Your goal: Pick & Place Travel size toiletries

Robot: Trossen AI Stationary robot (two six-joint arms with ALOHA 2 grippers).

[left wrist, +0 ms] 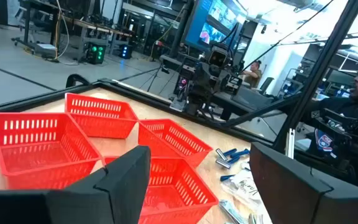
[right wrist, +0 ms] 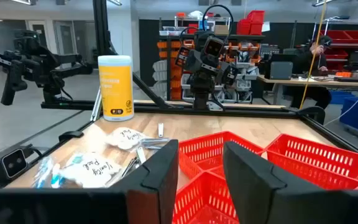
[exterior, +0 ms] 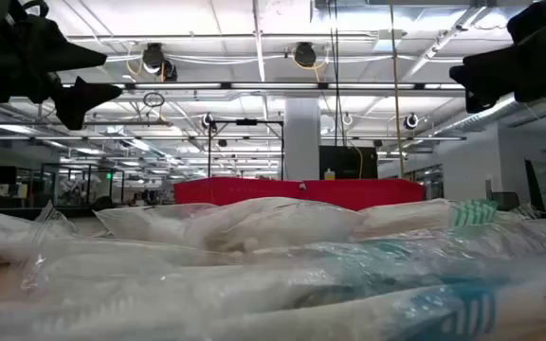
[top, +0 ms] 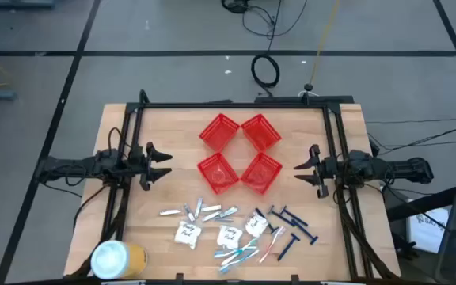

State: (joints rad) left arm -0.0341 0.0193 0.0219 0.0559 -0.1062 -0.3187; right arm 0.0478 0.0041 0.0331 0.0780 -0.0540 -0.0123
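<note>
The travel size toiletries (top: 236,229) lie loosely spread out at the lower centre of the high view, on the table (top: 117,127) just below the four red baskets (top: 240,152), all of which look empty. The left gripper (top: 163,162) at centre left and the right gripper (top: 301,170) at centre right both hover beside the baskets with fingers spread, holding nothing. Because some razors, toothbrushes and sachets overlap, I think the fingers may catch two items together or push others aside.

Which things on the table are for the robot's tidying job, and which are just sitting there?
For the job:
- dark blue razors
- toothbrushes
- white sachets
- nail clippers
- red baskets, where they probably go

Just sitting there:
- yellow can
</note>
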